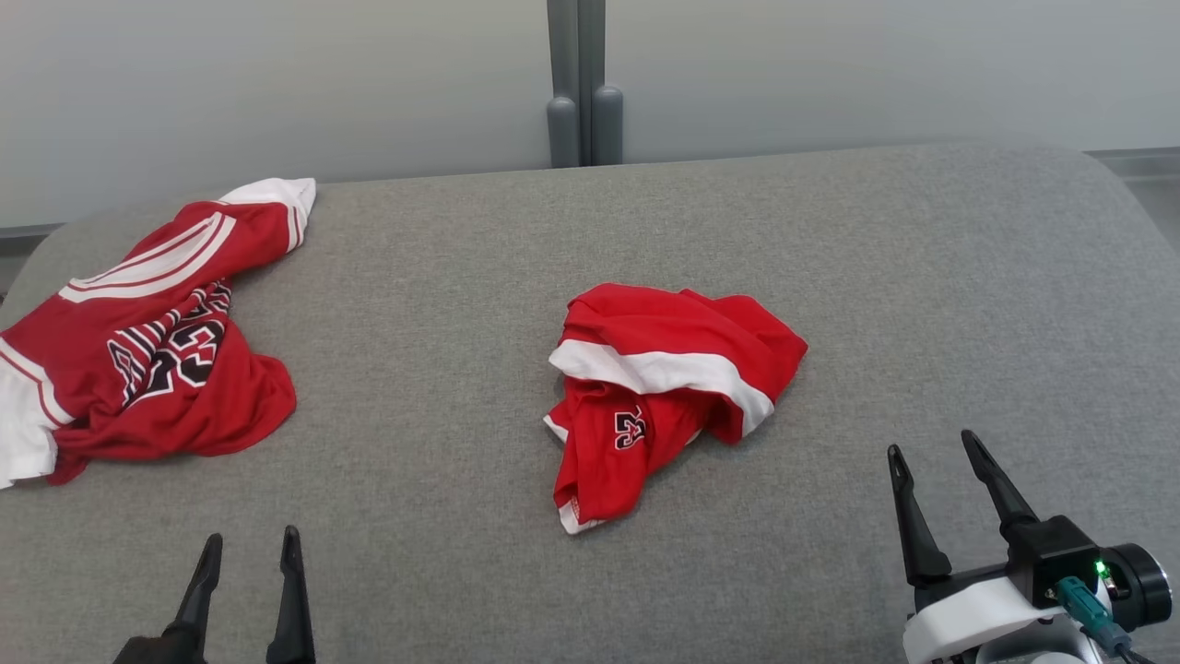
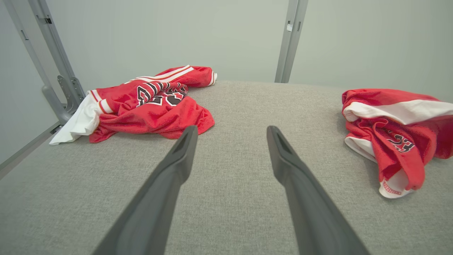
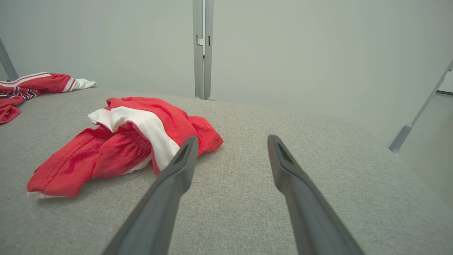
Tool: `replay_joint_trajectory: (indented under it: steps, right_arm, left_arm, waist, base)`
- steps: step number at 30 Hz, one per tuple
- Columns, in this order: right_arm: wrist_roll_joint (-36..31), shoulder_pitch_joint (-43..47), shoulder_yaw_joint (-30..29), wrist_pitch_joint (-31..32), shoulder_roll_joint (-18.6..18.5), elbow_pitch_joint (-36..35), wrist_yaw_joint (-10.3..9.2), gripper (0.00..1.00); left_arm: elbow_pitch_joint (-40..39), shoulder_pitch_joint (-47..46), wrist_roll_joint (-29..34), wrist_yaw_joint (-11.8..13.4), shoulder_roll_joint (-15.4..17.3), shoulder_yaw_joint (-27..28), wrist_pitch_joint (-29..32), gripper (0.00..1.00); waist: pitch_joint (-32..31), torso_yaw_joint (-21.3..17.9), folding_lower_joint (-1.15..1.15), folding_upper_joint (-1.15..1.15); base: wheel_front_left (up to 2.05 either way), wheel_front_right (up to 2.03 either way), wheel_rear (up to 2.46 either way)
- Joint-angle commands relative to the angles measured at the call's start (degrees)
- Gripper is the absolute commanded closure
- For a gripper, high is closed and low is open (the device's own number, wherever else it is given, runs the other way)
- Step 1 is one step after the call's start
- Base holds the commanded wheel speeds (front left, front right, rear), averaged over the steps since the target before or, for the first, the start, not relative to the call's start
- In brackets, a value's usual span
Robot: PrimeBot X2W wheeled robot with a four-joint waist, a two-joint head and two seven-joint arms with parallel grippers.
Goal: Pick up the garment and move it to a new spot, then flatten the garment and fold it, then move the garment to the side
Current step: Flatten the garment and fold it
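Jersey on the far left: the red jersey [image 1: 147, 341], big numbers showing, lies rumpled near the left edge of the grey table [image 1: 442, 277], well away from the action. Next along, the left pincer [image 1: 253, 537] sits low at the near edge, fingers spread wide, nothing between them. Centre stage are the red shorts [image 1: 664, 387], bunched in a heap mid-table with a white band folded across the top. I'd judge this is the garment to lift, since it lies between the two arms. Over on the right, the right pincer [image 1: 931, 444] is also gaping and empty, near the heap's right side but not touching it.

The pick-up hasn't begun. To do it well, I'd go for a raised fold, that white band ridge, straddling it with the jaws wide before closing. A flat patch would likely slip. Catch several layers, lift high enough that the dangling end clears the table, and head for the bare cloth to the right.
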Motion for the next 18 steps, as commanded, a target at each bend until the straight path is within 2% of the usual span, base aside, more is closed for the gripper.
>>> replay_joint_trajectory:
  steps: [1, 5, 9, 14, 18]
  right_arm:
    - [0.4, -0.9, 0.1, -0.2, -0.1, 0.0, -0.06, 0.0]
    - [0.7, -2.1, 0.4, -0.2, -0.1, -0.2, -0.06, 0.0]
    - [1.1, -3.3, 0.8, -0.2, -0.1, -0.3, -0.06, 0.0]
    - [2.0, -4.4, 1.1, -0.2, -0.1, -0.1, -0.06, 0.0]
    - [2.8, -5.3, 1.5, -0.2, -0.1, 0.0, -0.06, 0.0]
  left_arm:
    - [0.4, -2.1, -0.1, -0.3, 0.1, -0.5, -0.2, 0.0]
    - [2.3, -7.4, -0.3, -1.0, 0.7, -3.9, 0.4, 0.0]
    - [4.9, -14.9, -2.0, -1.4, 0.9, -7.9, 3.8, 0.0]
    - [10.9, -24.2, -9.1, -1.6, 0.0, -12.0, 12.1, 0.0]
    - [16.8, -30.0, -14.0, -1.6, 1.0, -15.5, 19.0, 0.0]
  waist:
    - [0.8, -1.0, 0.0, 0.0]
    - [2.5, -3.3, 0.0, 0.0]
    - [4.7, -6.0, 0.0, 0.0]
    - [6.9, -9.5, 0.0, 0.0]
    - [8.3, -12.4, 0.0, 0.0]
  base:
    - [0.0, 0.0, 0.0]
    - [0.0, 0.0, 0.0]
    - [0.0, 0.0, 0.0]
    - [0.0, 0.0, 0.0]
    - [0.0, 0.0, 0.0]
